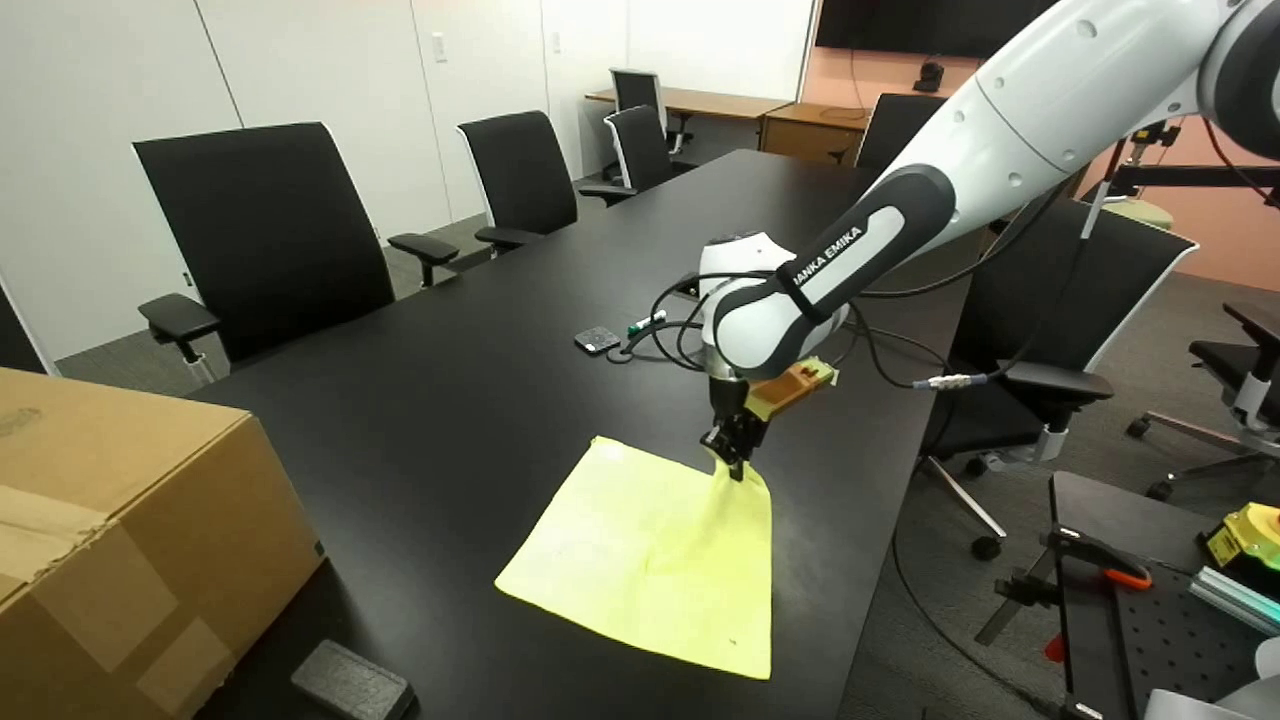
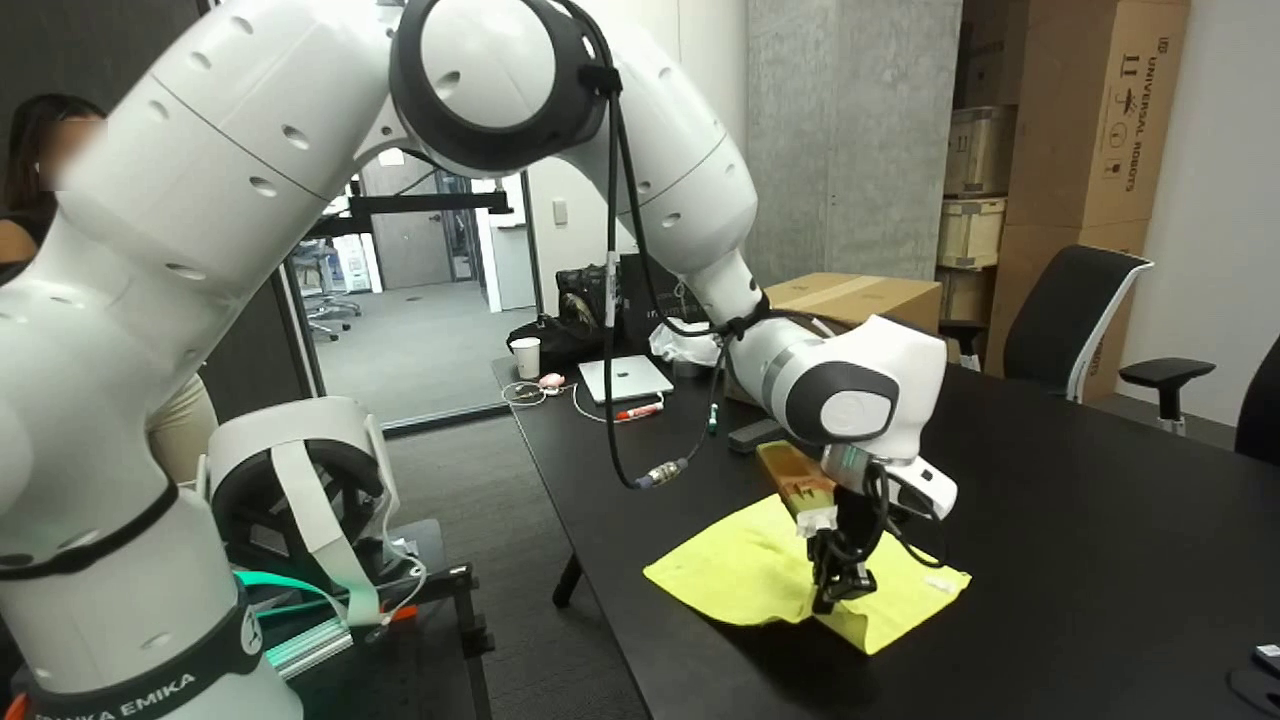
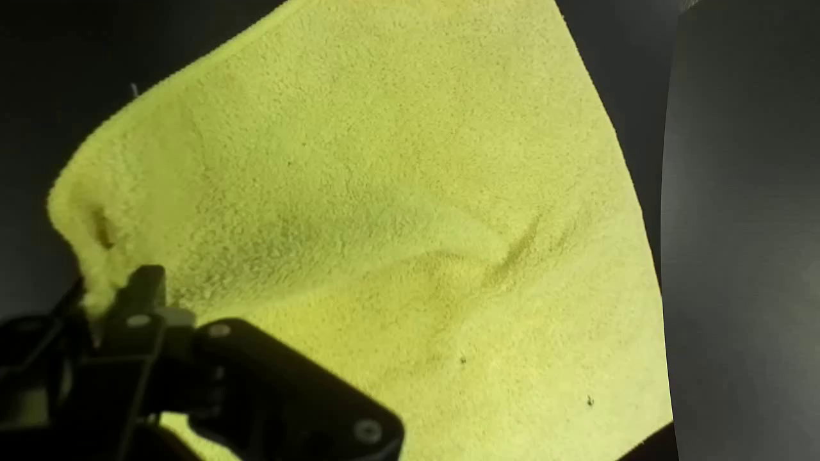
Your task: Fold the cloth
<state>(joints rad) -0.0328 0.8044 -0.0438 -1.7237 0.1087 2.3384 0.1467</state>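
Observation:
The pale-yellow cloth (image 1: pixel 620 550) lies mostly flat and unfolded on the black table. It also shows in an exterior view (image 2: pixel 740 565) and fills most of the wrist view (image 3: pixel 397 160). My gripper (image 1: pixel 737 468) points down at one edge of the cloth, and it also shows in an exterior view (image 2: pixel 826 598). In the wrist view its fingers (image 3: pixel 109 301) are close together at the lower left, with a pinch of the cloth edge between them. The cloth is slightly raised there, and a wrinkle runs from the grip towards its middle. The fingertips are partly dark and hidden.
A brown cardboard box (image 1: pixel 170 540) and a dark block (image 1: pixel 352 682) stand on the table near the cloth. A small dark device (image 1: pixel 597 340) and a green marker (image 1: pixel 648 322) lie beyond my wrist. A laptop (image 2: pixel 625 380) and cup (image 2: pixel 525 357) sit near the table's end. Chairs surround the table.

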